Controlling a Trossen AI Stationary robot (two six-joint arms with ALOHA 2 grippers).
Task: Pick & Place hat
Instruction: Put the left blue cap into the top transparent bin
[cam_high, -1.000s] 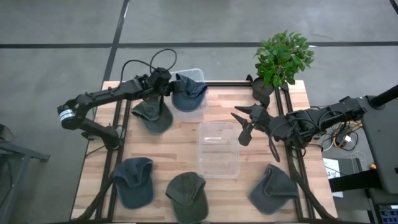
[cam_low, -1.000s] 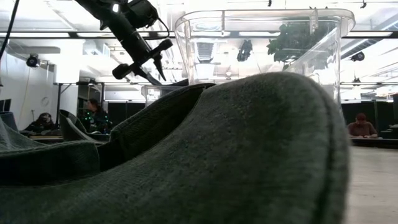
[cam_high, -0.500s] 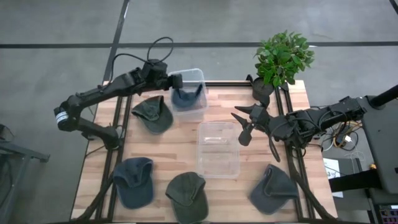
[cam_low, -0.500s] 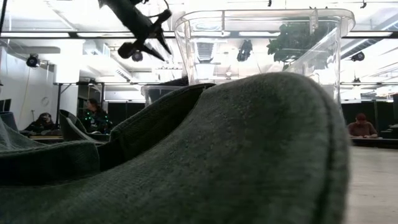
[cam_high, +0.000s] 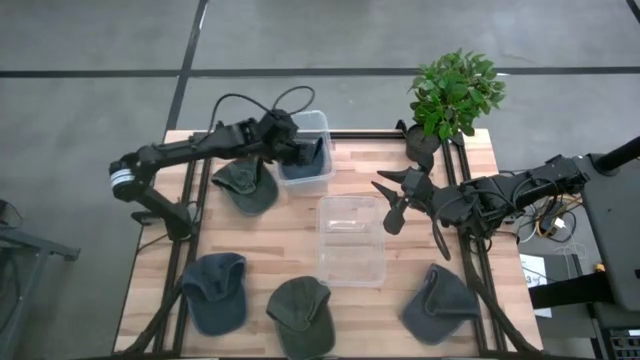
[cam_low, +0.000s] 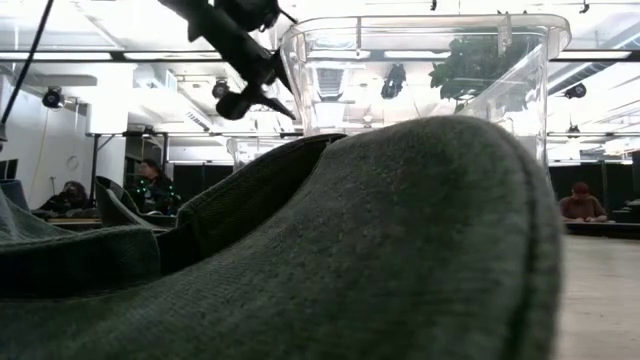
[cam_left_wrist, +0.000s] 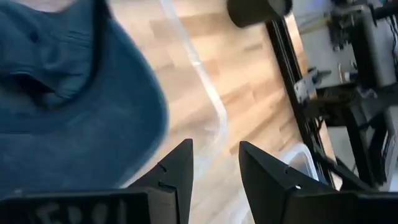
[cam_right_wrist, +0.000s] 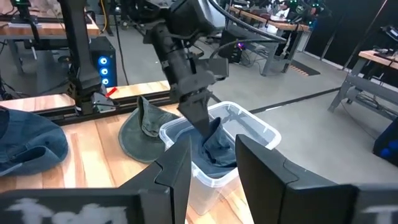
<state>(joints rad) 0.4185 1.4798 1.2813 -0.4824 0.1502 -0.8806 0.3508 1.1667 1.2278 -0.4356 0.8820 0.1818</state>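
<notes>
Hat (cam_high: 300, 160), the blue one, lies inside the clear bin (cam_high: 322, 125) at the far left part of my table (cam_high: 290, 240), bunched down against its walls. From my right wrist I see it as a dark blue heap in that bin (cam_right_wrist: 249, 134), with my left pincer (cam_right_wrist: 202, 121) reaching down at the bin's near wall. My left pincer (cam_high: 302, 152) hangs right over the hat; its fingers (cam_left_wrist: 180, 171) stand apart with nothing between them, the blue cloth (cam_left_wrist: 68, 106) just off to one side of them. A second clear bin (cam_high: 350, 240) sits in the middle of the table with nothing in it. A green cap (cam_high: 246, 183) lies just beside the first bin, and three more caps lie along the near edge: a blue one (cam_high: 215, 290), a green one (cam_high: 302, 315) and a grey one (cam_high: 437, 303). My right pincer (cam_high: 392, 200) waits beside the middle bin, fingers apart and holding nothing, near the potted plant (cam_high: 452, 92).

A second ago the hat was draped over the bin's rim with my left pincer on its left side at the brim. Since then the hat has dropped into the bin and my left arm has swung across above it. My right arm has not moved.
</notes>
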